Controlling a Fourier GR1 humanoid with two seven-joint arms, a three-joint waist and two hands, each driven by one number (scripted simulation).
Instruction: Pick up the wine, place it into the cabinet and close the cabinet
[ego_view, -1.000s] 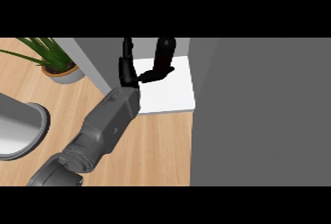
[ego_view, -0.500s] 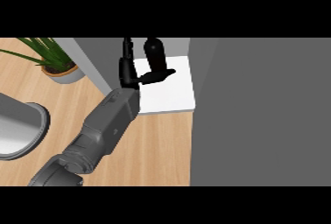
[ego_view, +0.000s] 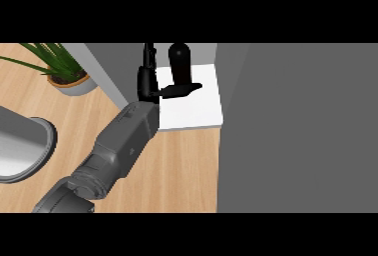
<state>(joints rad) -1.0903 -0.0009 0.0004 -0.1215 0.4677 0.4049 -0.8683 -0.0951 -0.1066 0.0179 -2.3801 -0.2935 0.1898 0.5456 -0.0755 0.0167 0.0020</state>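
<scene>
— What has changed since a moment ago?

— The wine bottle (ego_view: 179, 64) now stands more upright on the white shelf (ego_view: 199, 107); earlier it leaned sideways. The hand (ego_view: 151, 82) has stayed in about the same place.

— Start with the big things, then.

— The grey cabinet door (ego_view: 303, 130) fills the right side of the view, open, with its edge along the shelf's right side. The wooden counter (ego_view: 177, 170) runs below and to the left. A grey forearm (ego_view: 122, 145) crosses the counter from the lower left up to the shelf's front left corner.

— Which hand is that?

— Only one arm shows, entering at the lower left; I take it for the left hand, though I cannot be sure.

— And its state?

— Open, not gripping the bottle: the fingers run up the bottle's left side and the thumb hooks across its lower part.

— Anything else?

— A grey rounded sink (ego_view: 18, 145) at the counter's left edge, and a potted plant (ego_view: 63, 70) near the counter's back left corner.
</scene>
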